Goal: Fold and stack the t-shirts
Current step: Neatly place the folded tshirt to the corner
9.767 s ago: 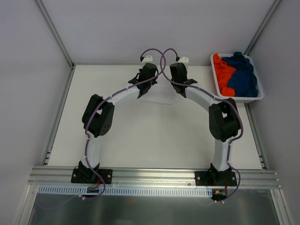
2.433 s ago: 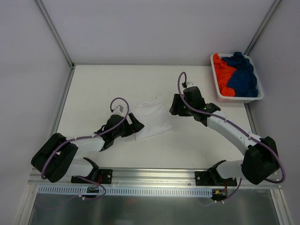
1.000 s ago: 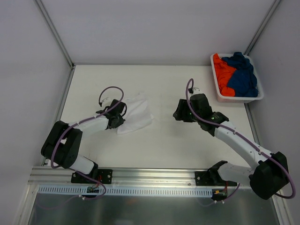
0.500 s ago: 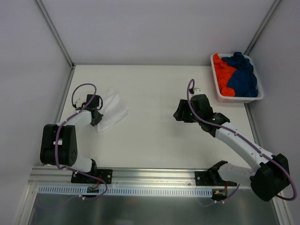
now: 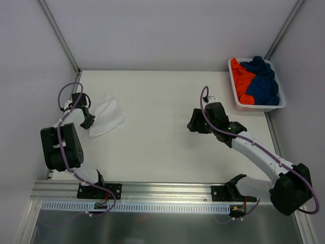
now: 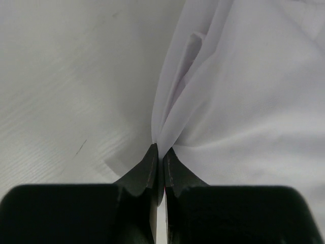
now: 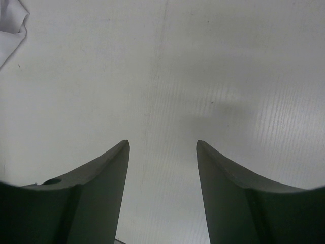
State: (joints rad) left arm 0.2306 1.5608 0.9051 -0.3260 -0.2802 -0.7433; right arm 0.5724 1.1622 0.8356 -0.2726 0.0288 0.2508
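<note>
The folded white t-shirt [image 5: 106,116] lies near the table's left edge. My left gripper [image 5: 89,120] is shut on its left hem, and in the left wrist view the cloth [image 6: 244,86] fans out from the pinched fingertips [image 6: 158,150]. Over bare table right of centre, my right gripper [image 5: 193,123] is open and holds nothing; its fingers [image 7: 114,168] frame only tabletop. A corner of the white t-shirt [image 7: 11,35] shows at the top left of that view. The orange t-shirt [image 5: 240,80] and the dark blue t-shirt [image 5: 263,81] lie crumpled in the basket.
The white plastic basket [image 5: 258,107] stands at the table's far right corner. Metal frame rails run along the left edge [image 5: 65,122] and right edge of the table.
My left gripper has dragged the white t-shirt leftward across the table to its left edge. The right arm has hardly moved over the last second.
</note>
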